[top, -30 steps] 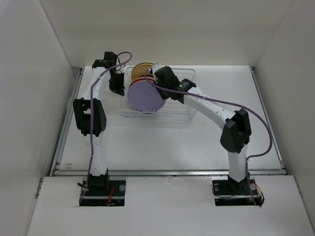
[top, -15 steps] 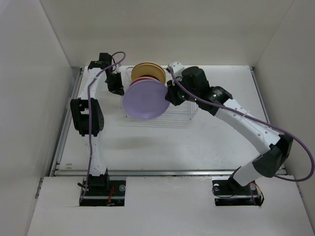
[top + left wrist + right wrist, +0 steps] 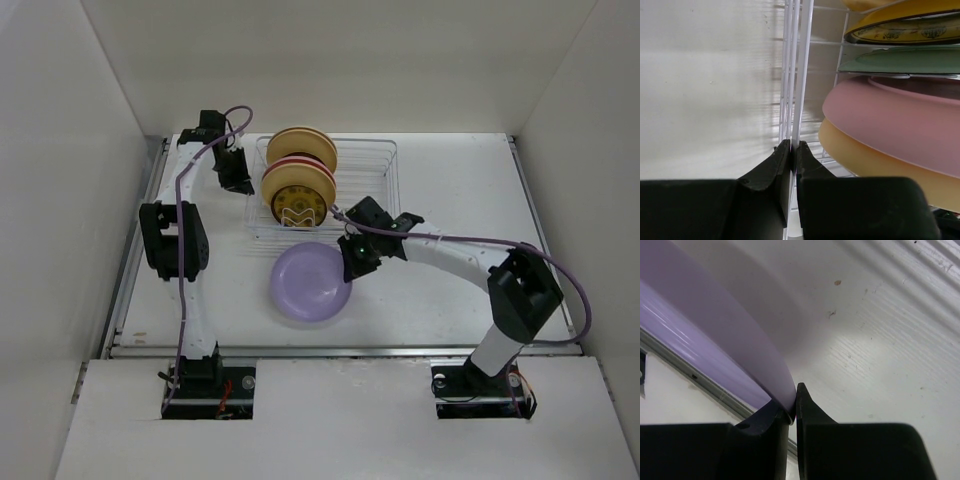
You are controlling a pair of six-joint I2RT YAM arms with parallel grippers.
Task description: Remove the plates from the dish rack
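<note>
My right gripper (image 3: 349, 270) is shut on the rim of the lavender plate (image 3: 310, 283), which lies flat, low over or on the table in front of the dish rack (image 3: 385, 190); the right wrist view shows its rim (image 3: 715, 340) pinched between the fingers. Several plates stand upright in the rack's left half: a tan-yellow one (image 3: 298, 195) in front, a pink one (image 3: 297, 163) behind it, more at the back. My left gripper (image 3: 236, 172) is shut on the rack's left wire wall (image 3: 799, 75). The left wrist view shows the pink plate (image 3: 900, 125), a tan-yellow plate (image 3: 865, 160) and a green plate (image 3: 900, 60).
The rack's right half holds no plates. White walls enclose the table on the left, back and right. A metal rail (image 3: 340, 349) runs along the table's near edge, close to the lavender plate.
My right arm has carried the lavender plate out of the rack, toward the near side, and lowered it flat in front of the rack. My left gripper has stayed on the rack's wall.
</note>
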